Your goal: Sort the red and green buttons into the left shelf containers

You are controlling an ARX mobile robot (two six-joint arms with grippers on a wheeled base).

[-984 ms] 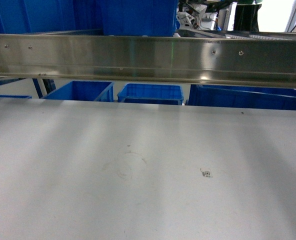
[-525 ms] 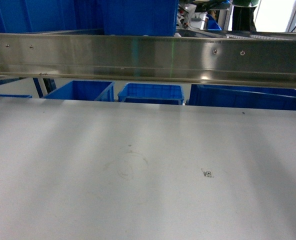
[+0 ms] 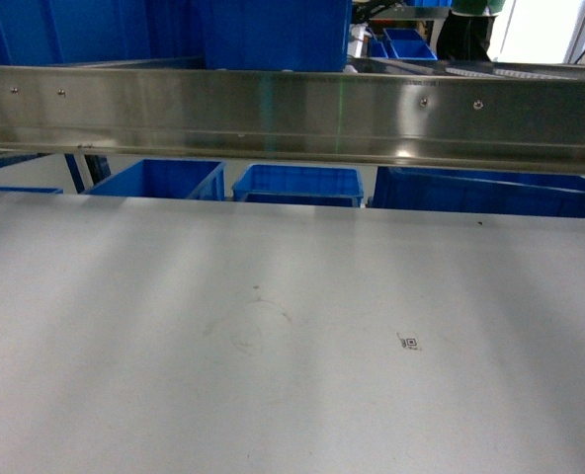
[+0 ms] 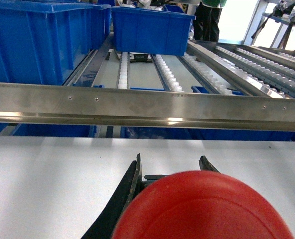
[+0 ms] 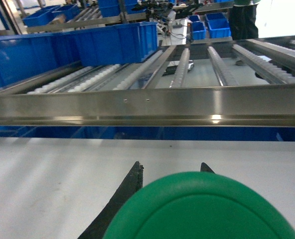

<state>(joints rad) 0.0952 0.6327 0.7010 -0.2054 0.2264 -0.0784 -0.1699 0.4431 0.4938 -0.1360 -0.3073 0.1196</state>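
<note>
Already we carry a button in each set of jaws, the red button (image 4: 202,206) clamped left and the green button (image 5: 202,206) right, above the table (image 3: 125,375); next comes reaching to the blue bins (image 4: 38,40) on the left shelf.

The red button (image 4: 202,206) has a glossy scarlet cap, set between the black fingers (image 4: 118,199) of the left claw (image 4: 170,172). The green button (image 5: 202,206) shows a bright emerald cap in the black right claw (image 5: 170,172). The worktop (image 3: 273,336) is pale grey-white with one small black printed code mark (image 3: 408,343). The shelf bins (image 4: 35,40) are deep blue; the shelf rail (image 3: 292,114) is brushed silver steel, and the rollers (image 4: 165,72) are white.
</note>
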